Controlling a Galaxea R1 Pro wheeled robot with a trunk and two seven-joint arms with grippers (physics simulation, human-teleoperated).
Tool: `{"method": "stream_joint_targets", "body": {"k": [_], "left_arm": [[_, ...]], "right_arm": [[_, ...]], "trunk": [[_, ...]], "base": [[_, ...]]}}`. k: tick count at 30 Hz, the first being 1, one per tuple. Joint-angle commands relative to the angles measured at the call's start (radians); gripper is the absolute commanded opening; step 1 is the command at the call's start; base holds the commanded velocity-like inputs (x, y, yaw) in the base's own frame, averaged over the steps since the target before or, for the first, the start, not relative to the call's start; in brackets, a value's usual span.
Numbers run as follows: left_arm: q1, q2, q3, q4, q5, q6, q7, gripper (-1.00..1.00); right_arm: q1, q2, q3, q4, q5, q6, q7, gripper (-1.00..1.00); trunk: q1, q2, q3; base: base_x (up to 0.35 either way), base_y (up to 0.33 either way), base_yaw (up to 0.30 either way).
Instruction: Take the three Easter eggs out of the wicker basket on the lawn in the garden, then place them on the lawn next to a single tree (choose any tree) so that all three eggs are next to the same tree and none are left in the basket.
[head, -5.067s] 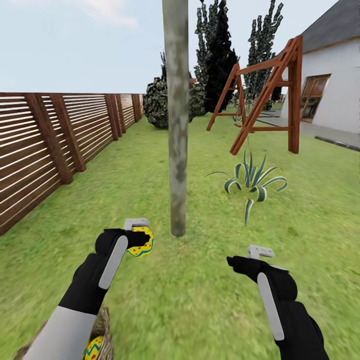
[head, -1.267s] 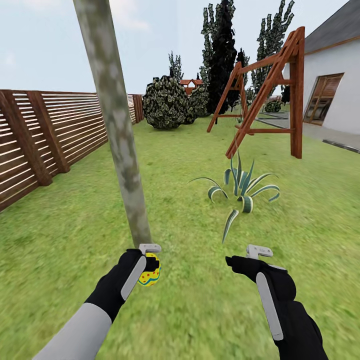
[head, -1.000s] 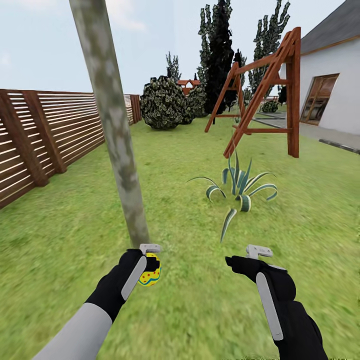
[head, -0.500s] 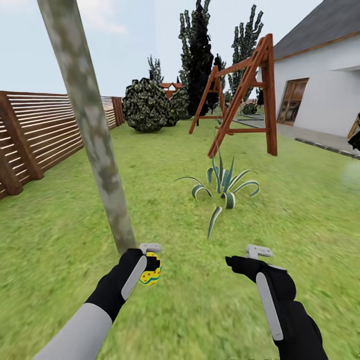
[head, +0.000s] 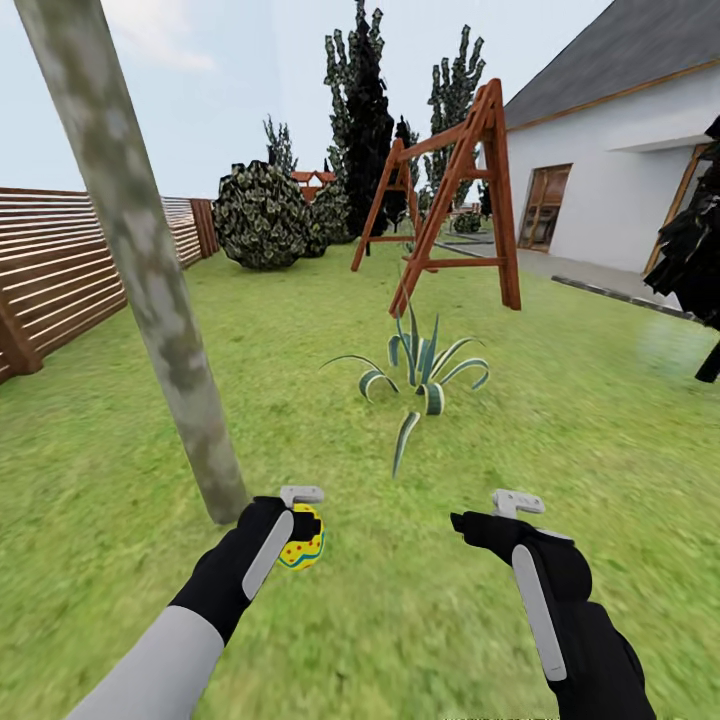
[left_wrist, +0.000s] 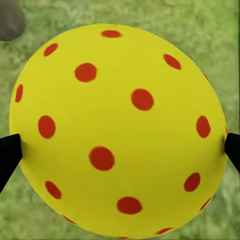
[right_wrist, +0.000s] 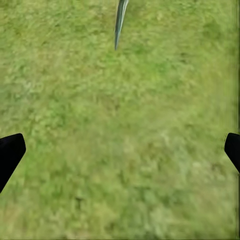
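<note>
With the left claw (head: 303, 522) clenched on an egg (head: 304, 541) beside the tree (head: 150, 290) at lower left, lowering onto the lawn (head: 400, 620) comes next; right claw (head: 490, 512) released.

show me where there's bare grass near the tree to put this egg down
Bare lawn lies between the tree and the striped plant, right under the left end effector holding the egg. More lies below the open right end effector. The plant's drooping leaves crowd farther ahead.

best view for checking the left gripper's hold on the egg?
Left wrist view: the egg sits large between both black fingertips, contact visible on each side. Head view shows the left gripper holding it near the tree trunk, small. Right wrist view gives grass.
</note>
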Motion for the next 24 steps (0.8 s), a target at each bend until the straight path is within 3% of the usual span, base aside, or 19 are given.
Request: {"method": "stream_joint_targets", "body": {"k": [1, 6, 12, 17, 24], "left_arm": [[-0.001, 0.0, -0.002, -0.001, 0.01, 0.002, 0.012, -1.0], [-0.001, 0.0, -0.002, 0.0, 0.01, 0.002, 0.016, -1.0], [0.005, 0.007, -0.005, -0.049, 0.01, 0.001, 0.012, -1.0], [0.007, 0.008, -0.081, -0.071, 0.008, 0.002, 0.016, -1.0], [0.006, 0.008, -0.104, -0.069, 0.004, 0.001, 0.017, -1.0]], "right_arm": [[-0.001, 0.001, -0.001, -0.001, -0.011, 0.003, -0.009, 1.0], [0.0, 0.001, -0.001, -0.001, -0.011, 0.003, -0.009, 1.0], [0.0, 0.001, 0.0, -0.001, -0.011, 0.003, -0.009, 1.0], [0.0, 0.001, 0.001, -0.001, -0.011, 0.003, -0.009, 1.0], [0.0, 0.0, 0.001, -0.001, -0.011, 0.002, -0.009, 1.0]], "trunk": [[0.004, -0.008, -0.003], [0.023, -0.043, -0.014], [0.023, -0.043, -0.009], [0.023, -0.043, -0.009], [0.023, -0.043, -0.009]], "base": [[0.0, 0.0, -0.188], [0.0, 0.0, -0.188], [0.0, 0.0, -0.144], [0.108, -0.001, -0.017], [0.29, -0.112, 0.119]]}}
